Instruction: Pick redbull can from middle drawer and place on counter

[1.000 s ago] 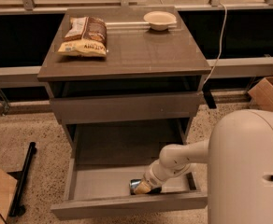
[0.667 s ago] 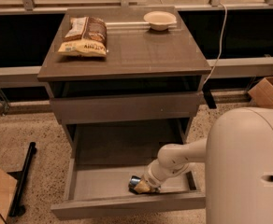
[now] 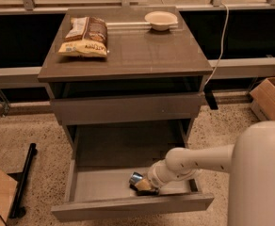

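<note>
The middle drawer is pulled open at the bottom of the cabinet. The redbull can, small and shiny silver, sits tilted over the drawer floor near its front right. My gripper reaches into the drawer from the right on a white arm and is shut on the can, with its tan fingers hiding most of the can's body. The counter is the grey-brown top slab above.
A yellow-brown chip bag lies on the counter's back left and a white bowl at its back right. The closed upper drawer front overhangs the open drawer. My white upper arm fills the right foreground. A cardboard box stands at the right.
The gripper has moved slightly right and closed on the can. The can's shiny end now sits a little higher in the drawer than before.
</note>
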Robot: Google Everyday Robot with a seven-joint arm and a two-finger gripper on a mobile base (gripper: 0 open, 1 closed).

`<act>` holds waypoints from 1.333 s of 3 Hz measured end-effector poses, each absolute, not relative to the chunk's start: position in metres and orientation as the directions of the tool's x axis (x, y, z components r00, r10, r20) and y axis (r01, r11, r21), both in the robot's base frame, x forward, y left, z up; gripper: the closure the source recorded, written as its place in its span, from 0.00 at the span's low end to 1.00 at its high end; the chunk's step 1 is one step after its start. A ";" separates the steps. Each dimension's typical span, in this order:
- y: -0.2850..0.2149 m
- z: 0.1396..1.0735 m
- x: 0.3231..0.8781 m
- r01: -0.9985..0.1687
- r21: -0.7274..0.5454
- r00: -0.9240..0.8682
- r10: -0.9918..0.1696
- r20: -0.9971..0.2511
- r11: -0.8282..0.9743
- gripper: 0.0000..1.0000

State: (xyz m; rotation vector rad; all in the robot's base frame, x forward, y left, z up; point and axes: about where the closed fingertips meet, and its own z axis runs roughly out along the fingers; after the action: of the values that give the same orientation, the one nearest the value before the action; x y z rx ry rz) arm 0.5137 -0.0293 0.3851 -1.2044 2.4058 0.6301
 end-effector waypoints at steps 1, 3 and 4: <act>-0.034 0.427 0.522 -0.823 0.190 -0.524 -0.585 -0.618 0.536 1.00; -0.089 0.594 0.474 -0.833 0.029 -0.416 -0.592 -0.691 0.553 1.00; -0.117 0.634 0.453 -0.801 -0.021 -0.465 -0.643 -0.609 0.599 1.00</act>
State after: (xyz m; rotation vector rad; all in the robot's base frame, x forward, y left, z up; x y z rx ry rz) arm 0.4533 -0.1167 0.6338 -1.1378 2.2518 0.3599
